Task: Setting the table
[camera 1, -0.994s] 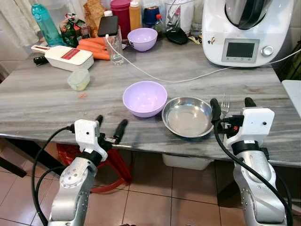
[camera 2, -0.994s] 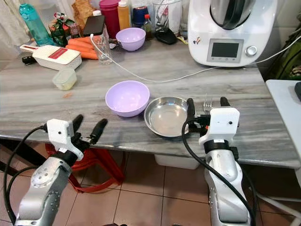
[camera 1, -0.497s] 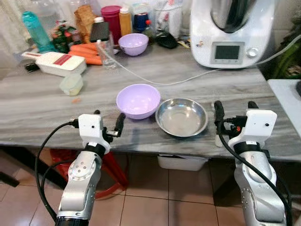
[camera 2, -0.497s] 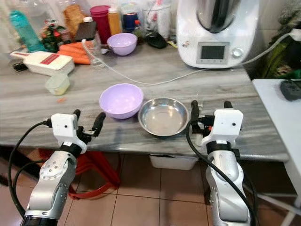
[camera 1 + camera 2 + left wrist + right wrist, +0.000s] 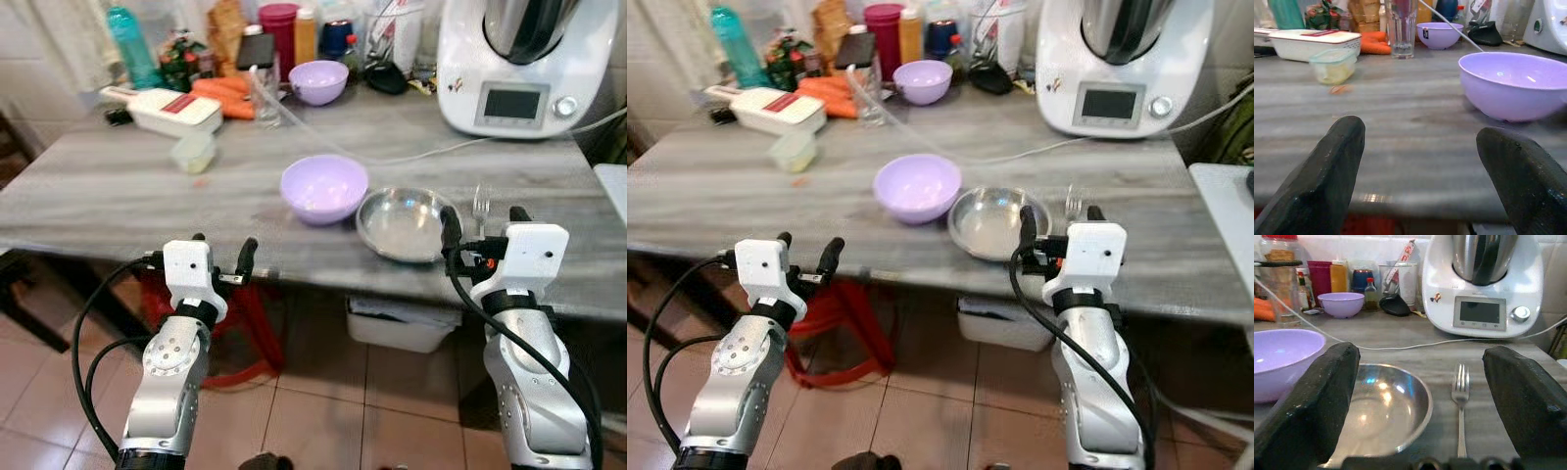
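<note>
Both grippers, left (image 5: 220,257) and right (image 5: 477,221), are held with fingers spread at the table (image 5: 98,196) edge, nothing gripped. Nothing is contained in the steel bowl (image 5: 1378,406) or the lilac bowl (image 5: 324,188) touching it. Just beside the steel bowl a fork (image 5: 1460,404) is laid, tines pointed toward the food processor (image 5: 524,64).

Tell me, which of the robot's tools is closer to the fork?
The right tool: the fork lies on the table just ahead, between its open fingers. The left tool hovers off the table's front edge, beyond both bowls.

White food processor (image 5: 530,61) (cable trailing), carrots (image 5: 227,94), teal bottle (image 5: 129,33).
</note>
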Tool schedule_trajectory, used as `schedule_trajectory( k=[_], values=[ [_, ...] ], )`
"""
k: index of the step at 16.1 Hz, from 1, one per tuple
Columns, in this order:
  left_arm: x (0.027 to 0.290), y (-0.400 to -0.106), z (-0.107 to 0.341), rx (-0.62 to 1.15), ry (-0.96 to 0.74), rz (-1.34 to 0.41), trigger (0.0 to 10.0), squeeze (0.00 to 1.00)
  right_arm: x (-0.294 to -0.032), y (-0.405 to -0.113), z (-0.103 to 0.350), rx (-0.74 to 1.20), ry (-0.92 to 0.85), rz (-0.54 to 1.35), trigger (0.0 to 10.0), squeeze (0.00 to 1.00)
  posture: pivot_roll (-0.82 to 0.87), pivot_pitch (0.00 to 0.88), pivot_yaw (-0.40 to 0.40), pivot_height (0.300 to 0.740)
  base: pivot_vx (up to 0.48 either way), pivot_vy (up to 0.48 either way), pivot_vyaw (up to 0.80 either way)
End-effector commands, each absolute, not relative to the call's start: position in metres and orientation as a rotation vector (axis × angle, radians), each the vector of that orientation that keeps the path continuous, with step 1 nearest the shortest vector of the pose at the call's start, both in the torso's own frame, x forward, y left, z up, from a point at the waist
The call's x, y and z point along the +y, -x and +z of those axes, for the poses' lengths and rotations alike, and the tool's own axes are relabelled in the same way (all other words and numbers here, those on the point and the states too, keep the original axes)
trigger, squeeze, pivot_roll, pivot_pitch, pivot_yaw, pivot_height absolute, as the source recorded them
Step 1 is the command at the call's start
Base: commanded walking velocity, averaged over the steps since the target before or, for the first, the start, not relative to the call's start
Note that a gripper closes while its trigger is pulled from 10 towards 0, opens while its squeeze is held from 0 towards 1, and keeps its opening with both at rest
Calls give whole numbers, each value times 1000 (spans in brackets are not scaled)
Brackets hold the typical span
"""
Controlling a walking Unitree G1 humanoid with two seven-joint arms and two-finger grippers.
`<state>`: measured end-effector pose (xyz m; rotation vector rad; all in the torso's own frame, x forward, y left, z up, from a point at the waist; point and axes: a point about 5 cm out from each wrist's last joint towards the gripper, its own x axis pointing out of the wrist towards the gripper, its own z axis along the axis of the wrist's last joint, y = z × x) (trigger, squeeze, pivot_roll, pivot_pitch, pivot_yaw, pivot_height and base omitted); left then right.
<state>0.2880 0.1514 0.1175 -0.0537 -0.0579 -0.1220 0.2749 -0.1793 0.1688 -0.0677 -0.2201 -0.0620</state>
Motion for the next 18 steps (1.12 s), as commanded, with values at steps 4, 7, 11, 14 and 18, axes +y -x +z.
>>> schedule_trajectory(
  k=[4,7,11,14,18],
  values=[
    [153,-288,117,-61,41,-116,10000,0,-179,-277,171,-233,58,-66,10000,0,-97,47,77,740,-370,0,0],
    [152,-288,117,-59,43,-121,10000,0,-179,-278,171,-231,53,-68,10000,0,-99,52,76,740,-369,0,0],
    [152,-288,116,-59,42,-122,10000,0,-181,-278,171,-227,48,-75,10000,0,-99,52,76,740,-370,0,0],
    [152,-287,116,-60,39,-121,10000,0,-183,-278,171,-223,41,-81,10000,0,-99,58,74,740,-370,0,0],
    [153,-285,116,-86,35,-150,10000,0,-182,-275,167,-208,2,-81,10000,0,-100,61,74,740,-167,0,0]
  ],
)
